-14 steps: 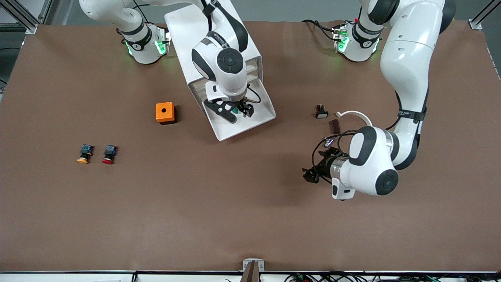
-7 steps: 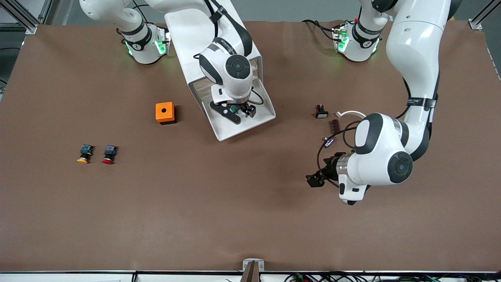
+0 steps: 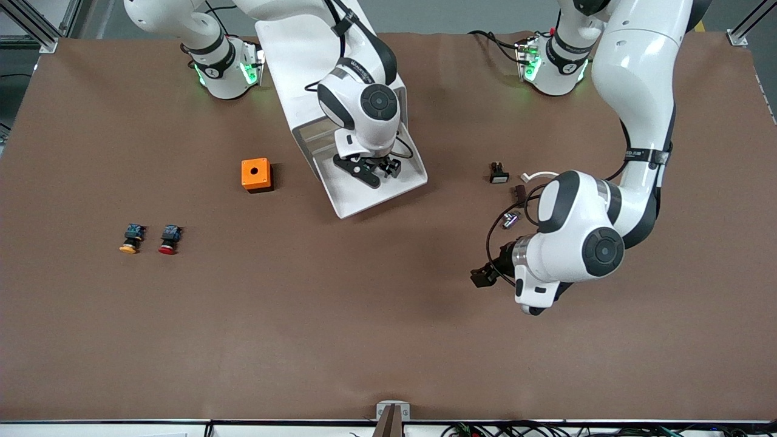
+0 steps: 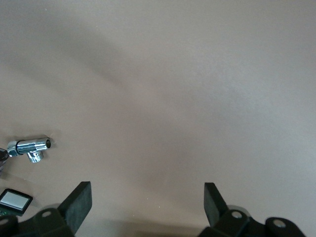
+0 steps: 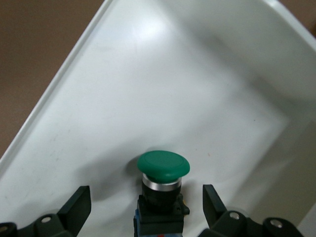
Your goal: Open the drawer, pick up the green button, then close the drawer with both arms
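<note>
While the drawer [image 3: 376, 182] stands pulled out of its white cabinet [image 3: 303, 67], the button [image 5: 163, 170] with the green cap lies on the drawer's white floor, not yet held. Right over the button hangs the right gripper [image 3: 368, 170], its two black fingers [image 5: 76, 207] spread wide with the button's body between them, neither one touching it. Judging by this, the opening is done and the taking is in hand: the next move calls for the gripper to sink a little, pinch the black-and-blue body below the cap, then lift it clear of the drawer's walls.

Well apart from the drawer, toward the left arm's end of the table, the left gripper [image 3: 485, 276] waits high over bare brown table [image 3: 340, 315], fingers spread and empty. Closing the drawer is still to come.
</note>
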Robot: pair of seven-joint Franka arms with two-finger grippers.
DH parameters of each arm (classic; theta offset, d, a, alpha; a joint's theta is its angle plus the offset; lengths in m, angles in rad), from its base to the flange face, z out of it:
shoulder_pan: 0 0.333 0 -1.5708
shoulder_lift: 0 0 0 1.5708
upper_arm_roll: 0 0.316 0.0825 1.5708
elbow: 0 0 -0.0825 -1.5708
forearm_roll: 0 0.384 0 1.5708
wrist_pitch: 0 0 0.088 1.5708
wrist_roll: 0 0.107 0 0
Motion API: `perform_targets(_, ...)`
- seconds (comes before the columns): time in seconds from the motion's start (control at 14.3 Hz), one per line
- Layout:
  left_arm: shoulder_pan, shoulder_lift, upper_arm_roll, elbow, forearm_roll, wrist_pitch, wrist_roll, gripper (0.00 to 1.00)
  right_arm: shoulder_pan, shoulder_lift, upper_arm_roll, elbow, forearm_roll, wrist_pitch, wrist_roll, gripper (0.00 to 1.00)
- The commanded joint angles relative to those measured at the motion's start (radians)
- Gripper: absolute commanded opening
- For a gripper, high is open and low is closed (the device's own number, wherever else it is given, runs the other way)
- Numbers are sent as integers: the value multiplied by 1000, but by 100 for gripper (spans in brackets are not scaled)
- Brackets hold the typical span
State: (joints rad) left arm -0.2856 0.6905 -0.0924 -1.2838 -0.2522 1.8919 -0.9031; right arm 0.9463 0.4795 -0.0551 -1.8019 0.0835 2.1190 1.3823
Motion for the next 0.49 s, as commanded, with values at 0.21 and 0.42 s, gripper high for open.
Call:
perform_targets(0.21,-26,-57,0,-61,65,84,6,100,32,7,-9,10,15,-10,18,77)
perform_targets(0.42,-43,-83,2,-103,70,117,6,100,46,7,-9,10,16,-13,17,36)
